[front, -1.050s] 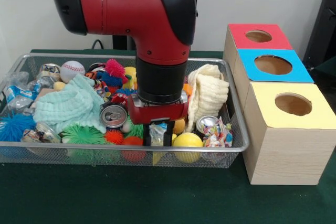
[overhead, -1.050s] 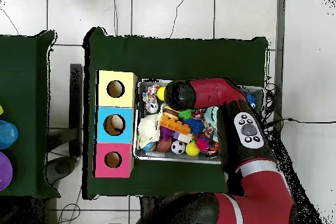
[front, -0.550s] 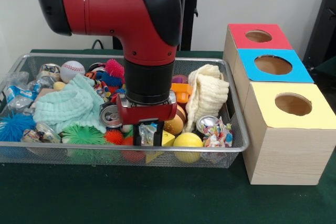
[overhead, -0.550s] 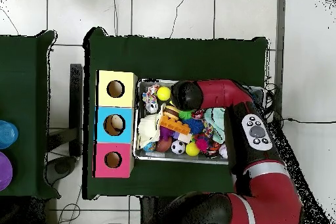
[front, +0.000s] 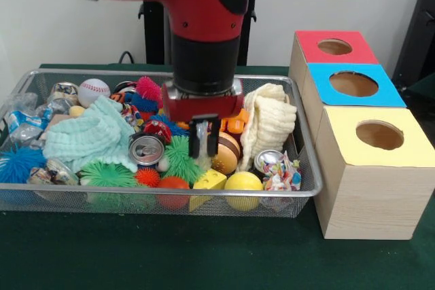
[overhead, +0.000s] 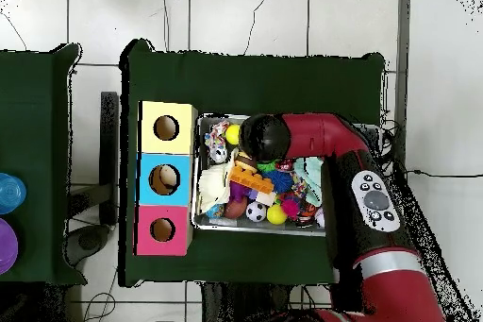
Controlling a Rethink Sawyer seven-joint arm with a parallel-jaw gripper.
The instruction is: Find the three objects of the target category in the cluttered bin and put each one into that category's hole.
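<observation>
front view: gripper [front: 204, 142] hangs above the bin [front: 299, 191], just beside the burger toy [front: 226, 153], jaws near closed on a clear plastic item; no sorting looks finished yet.

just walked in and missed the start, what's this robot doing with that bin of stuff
The red arm hangs over a wire bin crammed with toys, balls, cloths and cans. Its gripper sits just above the clutter, near a green spiky ball and a burger toy; it holds a clear plastic item. Beside the bin stand three boxes with holes on top: red, blue and yellow. Nothing shows in the holes.
</observation>
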